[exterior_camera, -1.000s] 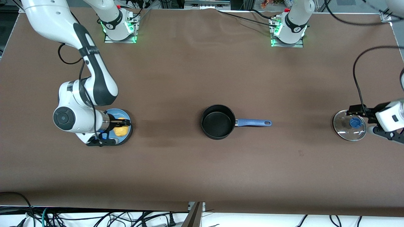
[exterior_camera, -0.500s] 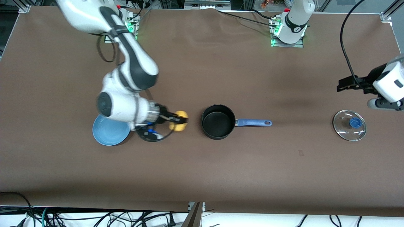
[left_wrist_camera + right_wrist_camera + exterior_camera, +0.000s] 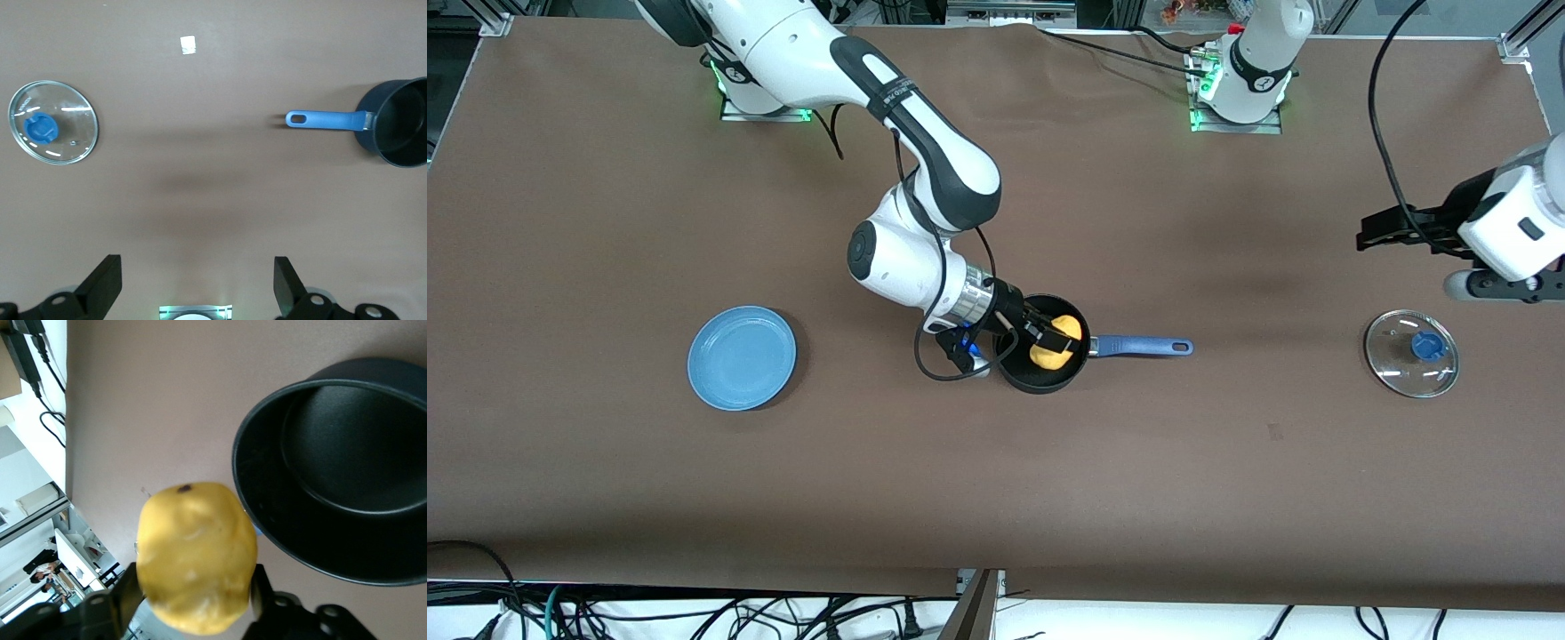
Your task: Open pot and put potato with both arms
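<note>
The black pot (image 3: pixel 1021 370) with a long blue handle (image 3: pixel 1143 346) stands uncovered at the table's middle. My right gripper (image 3: pixel 1055 340) is over the pot, shut on the yellow potato (image 3: pixel 1054 354). In the right wrist view the potato (image 3: pixel 197 555) sits between the fingers, with the pot (image 3: pixel 347 473) empty beside it. My left gripper (image 3: pixel 1376 233) is open and empty, up in the air near the left arm's end of the table. In the left wrist view its fingers (image 3: pixel 101 285) are spread wide, and the pot (image 3: pixel 400 123) shows at the edge.
The round glass lid (image 3: pixel 1411 353) with a blue knob lies flat on the table at the left arm's end; it also shows in the left wrist view (image 3: pixel 53 131). An empty blue plate (image 3: pixel 742 357) lies toward the right arm's end.
My right gripper has lifted the potato off the blue plate and carried it across to above the pot. My left gripper has risen away from the lid.
</note>
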You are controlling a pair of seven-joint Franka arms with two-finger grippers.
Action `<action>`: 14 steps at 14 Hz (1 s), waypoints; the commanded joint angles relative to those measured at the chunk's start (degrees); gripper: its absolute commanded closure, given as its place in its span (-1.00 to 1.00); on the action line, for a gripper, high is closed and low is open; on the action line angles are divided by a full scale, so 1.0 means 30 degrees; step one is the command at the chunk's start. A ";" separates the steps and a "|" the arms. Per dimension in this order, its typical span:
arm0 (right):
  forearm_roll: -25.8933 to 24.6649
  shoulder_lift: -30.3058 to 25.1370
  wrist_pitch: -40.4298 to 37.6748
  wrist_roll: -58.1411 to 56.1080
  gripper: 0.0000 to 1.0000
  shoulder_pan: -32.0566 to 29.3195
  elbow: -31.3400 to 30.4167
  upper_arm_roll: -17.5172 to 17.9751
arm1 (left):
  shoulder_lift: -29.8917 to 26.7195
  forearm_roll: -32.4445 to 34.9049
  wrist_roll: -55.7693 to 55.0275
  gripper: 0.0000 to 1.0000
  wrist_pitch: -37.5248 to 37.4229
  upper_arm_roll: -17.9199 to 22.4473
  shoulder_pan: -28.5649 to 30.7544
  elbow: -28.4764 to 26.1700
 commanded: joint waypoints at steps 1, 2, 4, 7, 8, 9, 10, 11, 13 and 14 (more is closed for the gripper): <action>0.0423 -0.0058 -0.0354 0.0180 -1.00 -0.0310 0.0558 0.0010 | 0.0292 -0.0340 -0.0221 -1.00 -0.0105 -0.0115 -0.0142 0.0758; 0.0453 -0.0088 -0.0586 0.0239 -1.00 -0.0281 0.0558 0.0010 | 0.0292 -0.0340 -0.0221 -1.00 -0.0105 -0.0115 -0.0142 0.0760; 0.0424 -0.0933 -0.2219 0.0502 -1.00 -0.0600 0.0558 -0.0078 | 0.0409 -0.0369 -0.0221 -1.00 -0.0105 -0.0115 -0.0113 0.0789; -0.0624 -0.2398 -0.6842 0.0387 -1.00 -0.2501 0.0587 -0.0894 | 0.0643 -0.0370 -0.0162 -1.00 -0.0105 -0.0057 -0.0083 0.0965; -0.2342 -0.2954 -0.8163 0.0270 -1.00 -0.2739 0.0587 -0.1478 | 0.0672 -0.0370 -0.0191 -1.00 -0.0105 -0.0086 -0.0083 0.1110; -0.4448 -0.3597 -0.9104 0.0211 -1.00 -0.2770 0.0558 -0.1948 | 0.0673 -0.0370 -0.0191 -1.00 -0.0105 -0.0086 -0.0112 0.1140; -0.6441 -0.4213 -1.0216 0.0065 -1.00 -0.2771 0.0442 -0.2417 | 0.0673 -0.0370 -0.0191 -1.00 -0.0105 -0.0086 -0.0113 0.1199; -0.8230 -0.4857 -1.1793 -0.0255 -1.00 -0.2771 0.0354 -0.2886 | 0.0702 -0.0370 -0.0220 -1.00 -0.0105 -0.0086 -0.0113 0.1170; -1.0962 -0.6845 -1.4930 -0.2473 -1.00 -0.2771 -0.0637 -0.3968 | 0.0731 -0.0341 -0.0250 -1.00 -0.0105 -0.0115 -0.0113 0.1199; -1.1292 -0.8277 -1.5901 -0.3732 -1.00 -0.2771 -0.1774 -0.4641 | 0.0731 -0.0311 -0.0250 -1.00 -0.0105 -0.0115 -0.0113 0.1199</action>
